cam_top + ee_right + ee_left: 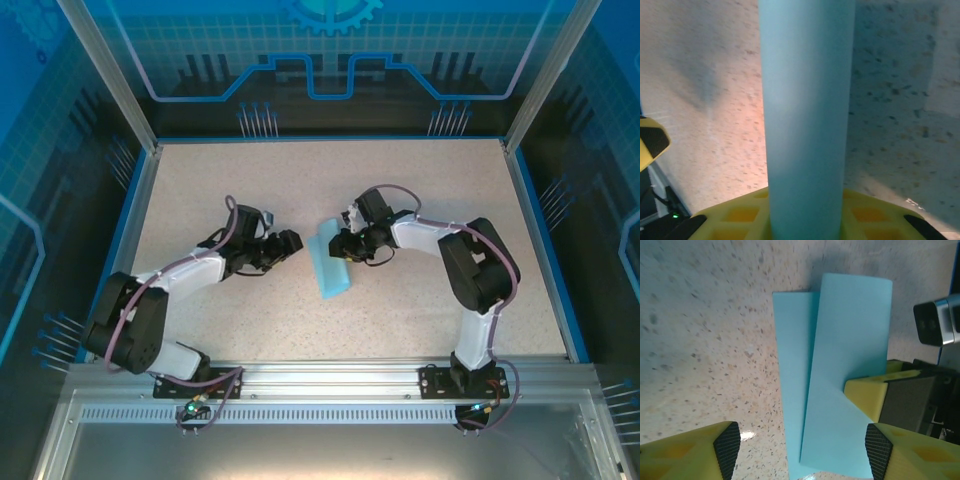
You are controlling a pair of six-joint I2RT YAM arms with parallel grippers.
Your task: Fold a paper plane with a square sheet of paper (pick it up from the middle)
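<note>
Right fingers (pixel 740 217) are clamped on the paper (pixel 331 262), its upper flap raised. Left fingers (pixel 727 447) stand spread, gripping nothing; paper lies on the table (pixel 250 180) just ahead of them, long axis pointing away. Your left arm's move, I'd say.

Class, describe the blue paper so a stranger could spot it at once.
Start at the speckled table. Between the left gripper and the right gripper is the paper, folded into a long strip. Nothing else on the tabletop is light blue.
</note>
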